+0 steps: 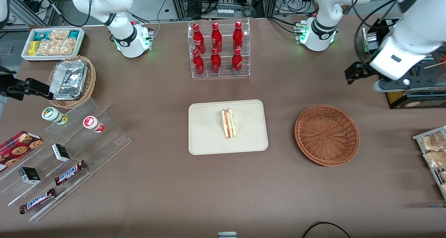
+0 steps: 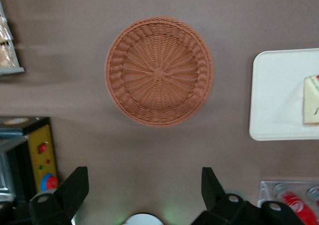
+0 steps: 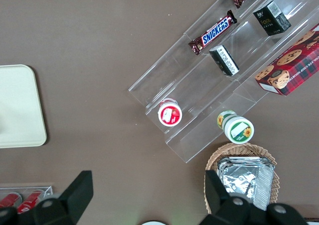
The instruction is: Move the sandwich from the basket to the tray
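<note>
The sandwich (image 1: 228,123) lies on the tray (image 1: 205,133), cut off in the wrist view; the wicker basket (image 1: 327,135) holds nothing. The end effector (image 2: 144,190) hangs spread above the worktop's (image 1: 174,182) working-arm end.

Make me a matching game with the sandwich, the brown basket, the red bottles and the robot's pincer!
Things:
1. sandwich
2. basket
3. red bottles
4. pincer

Descriptions:
A. standing in a clear rack
B. open, up above the table near the basket
C. lying on the cream tray
D. has nothing in it

Pairs: 1-C, 2-D, 3-A, 4-B
</note>
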